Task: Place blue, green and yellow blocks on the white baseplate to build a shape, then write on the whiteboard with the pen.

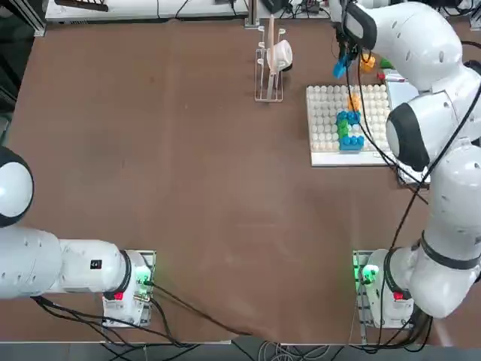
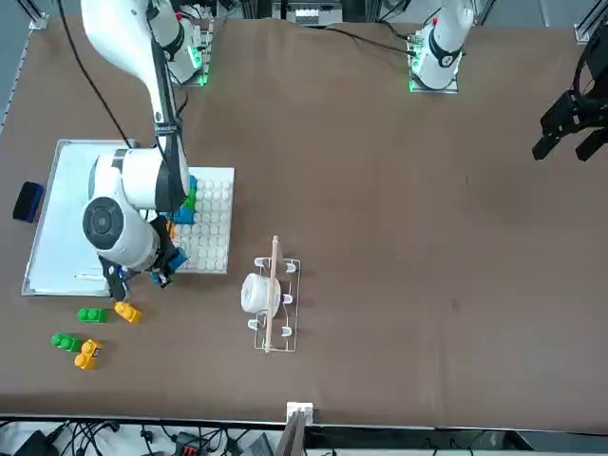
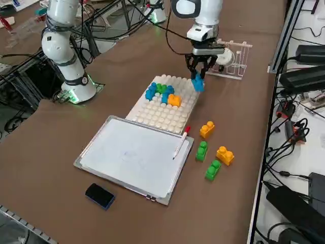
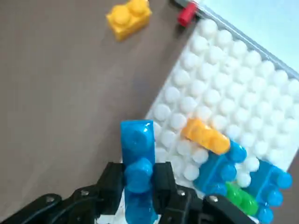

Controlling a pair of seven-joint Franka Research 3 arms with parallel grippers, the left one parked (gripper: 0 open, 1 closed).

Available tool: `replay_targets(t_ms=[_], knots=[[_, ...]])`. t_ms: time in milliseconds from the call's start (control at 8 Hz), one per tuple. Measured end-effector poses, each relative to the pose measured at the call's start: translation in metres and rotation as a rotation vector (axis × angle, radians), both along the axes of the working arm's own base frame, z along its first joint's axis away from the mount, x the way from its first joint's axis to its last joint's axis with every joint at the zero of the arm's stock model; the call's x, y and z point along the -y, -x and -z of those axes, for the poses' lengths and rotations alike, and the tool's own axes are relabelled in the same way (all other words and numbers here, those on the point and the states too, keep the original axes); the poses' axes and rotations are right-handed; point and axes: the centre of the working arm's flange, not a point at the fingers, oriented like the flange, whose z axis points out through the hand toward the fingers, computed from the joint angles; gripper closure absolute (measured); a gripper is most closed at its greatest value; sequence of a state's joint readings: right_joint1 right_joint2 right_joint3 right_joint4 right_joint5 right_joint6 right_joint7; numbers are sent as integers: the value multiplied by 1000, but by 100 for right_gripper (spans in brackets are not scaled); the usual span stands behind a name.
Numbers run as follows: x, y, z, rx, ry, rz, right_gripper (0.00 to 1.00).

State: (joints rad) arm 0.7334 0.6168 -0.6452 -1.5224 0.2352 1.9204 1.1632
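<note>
A brown table seen from four cameras. The right gripper [image 3: 197, 76] hangs above the table just off the far edge of the white baseplate [image 3: 155, 115], its two black fingers clamped on a blue block [image 4: 137, 164]. In the wrist view the block stands up between the fingers [image 4: 164, 183], studs facing the camera, gripped around its lower half.

On the baseplate a small build is already in place — blue blocks [image 3: 152, 91] with a green one [image 3: 162, 88] among them and an orange-yellow block [image 3: 174, 100] at the end nearest the gripper. Most of the plate's studs are bare.

The whiteboard [image 3: 133, 153] lies touching the baseplate's near edge. The pen [image 3: 181, 142] rests along the board's edge, its red tip towards the baseplate. Loose on the table beside the board are two yellow blocks [image 3: 206, 129] and two green ones [image 3: 202, 150]. A dark eraser [image 3: 99, 195] sits by the board's edge opposite the baseplate. A small wire rack holding a white cup [image 1: 279, 54] stands apart from the plate.

The step in hand looks like carrying this blue block to the build. To do it well, the gripper should travel high enough to pass over the bricks already seated, then turn the block so its studs face up and its sides line up with the stud rows. It should come straight down — a tilted approach would likely jam on the studs or knock the orange-yellow block. Press firmly until seated, then let go before lifting.
</note>
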Motion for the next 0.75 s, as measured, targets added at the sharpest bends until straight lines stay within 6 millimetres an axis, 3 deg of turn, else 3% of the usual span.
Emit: replay_targets(t_ms=[375,750], knots=[[25,19,-13,67,-45,166,64],[17,49,14,119,-51,195,64]])
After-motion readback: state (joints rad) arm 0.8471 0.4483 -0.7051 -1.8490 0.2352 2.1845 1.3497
